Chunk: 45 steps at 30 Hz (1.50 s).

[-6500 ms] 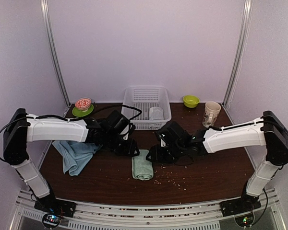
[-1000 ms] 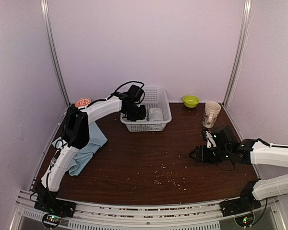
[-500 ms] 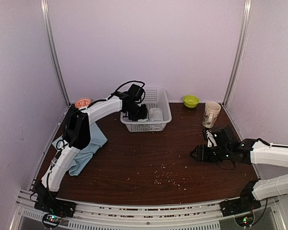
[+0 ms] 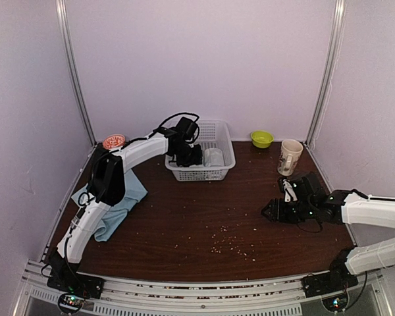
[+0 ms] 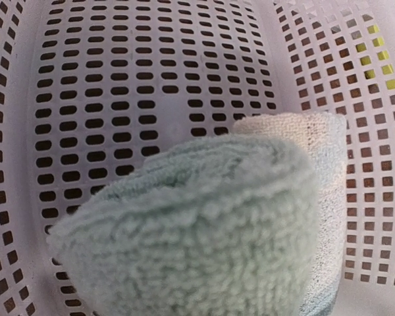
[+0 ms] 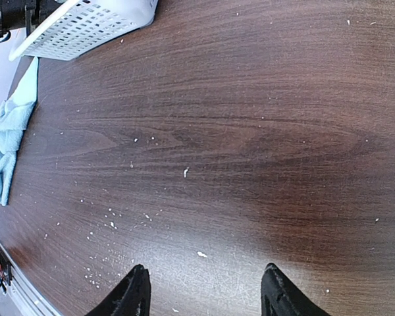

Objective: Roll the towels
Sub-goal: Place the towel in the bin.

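Observation:
My left gripper (image 4: 192, 157) reaches into the white lattice basket (image 4: 201, 174). In the left wrist view the rolled pale green towel (image 5: 197, 230) fills the jaw area and hides the fingers; it looks gripped. A rolled greyish-white towel (image 5: 329, 164) stands right beside it in the basket (image 5: 151, 85), and shows in the top view (image 4: 213, 157) too. The light blue towel (image 4: 112, 210) lies crumpled at the table's left, also seen in the right wrist view (image 6: 10, 131). My right gripper (image 4: 268, 212) is open and empty, low over bare table (image 6: 204, 296) at the right.
A green bowl (image 4: 262, 138) and a cream mug (image 4: 290, 156) stand at the back right. A red bowl (image 4: 114, 141) sits at the back left. Crumbs (image 4: 227, 243) are scattered on the dark wood table's front middle.
Since 6.5 s ago the pale green towel has gone from the table's middle into the basket with my left gripper, and my right arm has drawn back right. Hardly any motion in the last second.

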Each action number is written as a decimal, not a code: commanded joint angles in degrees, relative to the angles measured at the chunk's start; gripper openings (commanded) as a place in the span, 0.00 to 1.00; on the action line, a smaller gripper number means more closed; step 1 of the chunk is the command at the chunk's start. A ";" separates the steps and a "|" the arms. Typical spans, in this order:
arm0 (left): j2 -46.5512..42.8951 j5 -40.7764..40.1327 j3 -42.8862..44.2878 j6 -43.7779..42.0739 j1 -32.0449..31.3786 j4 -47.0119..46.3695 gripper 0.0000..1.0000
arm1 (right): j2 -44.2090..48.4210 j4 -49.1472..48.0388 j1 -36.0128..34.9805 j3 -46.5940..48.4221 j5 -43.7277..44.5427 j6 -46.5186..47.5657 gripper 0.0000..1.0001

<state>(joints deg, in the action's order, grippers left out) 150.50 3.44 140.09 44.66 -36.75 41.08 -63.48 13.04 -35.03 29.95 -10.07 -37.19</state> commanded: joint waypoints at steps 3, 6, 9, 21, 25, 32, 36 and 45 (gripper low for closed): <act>1.02 1.47 1.70 -0.43 0.25 -1.13 0.29 | -0.50 -1.07 0.66 0.50 -0.31 1.11 0.57; 0.96 1.75 1.59 -0.44 0.24 -1.07 0.31 | -0.36 -0.97 0.77 0.38 -0.40 1.14 0.57; 0.66 1.76 1.26 -0.39 0.26 -0.92 0.37 | -0.11 -0.99 0.84 0.16 -0.42 1.09 0.58; -3.16 1.50 -1.84 -1.02 0.37 -1.05 0.64 | -0.28 -1.25 0.92 0.32 -0.66 0.91 0.58; -5.15 1.47 -2.81 -1.50 0.32 -1.29 0.88 | -0.15 -1.18 0.92 0.46 -0.75 0.93 0.58; -9.61 0.92 -5.24 -2.09 0.30 -2.13 0.98 | 0.20 -0.91 0.88 0.58 -0.75 0.96 0.58; -12.01 -0.36 -5.68 -2.61 0.32 -2.13 0.98 | 0.33 -0.69 0.94 0.74 -0.82 0.87 0.58; -15.10 -5.33 -8.03 -3.57 0.40 -2.54 0.93 | 0.98 -0.42 0.95 0.66 -0.52 0.91 0.58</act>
<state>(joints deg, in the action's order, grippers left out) 137.51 0.84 133.53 42.30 -36.69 40.32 -63.59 12.99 -34.57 29.95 -10.52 -36.38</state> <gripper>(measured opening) 0.955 0.577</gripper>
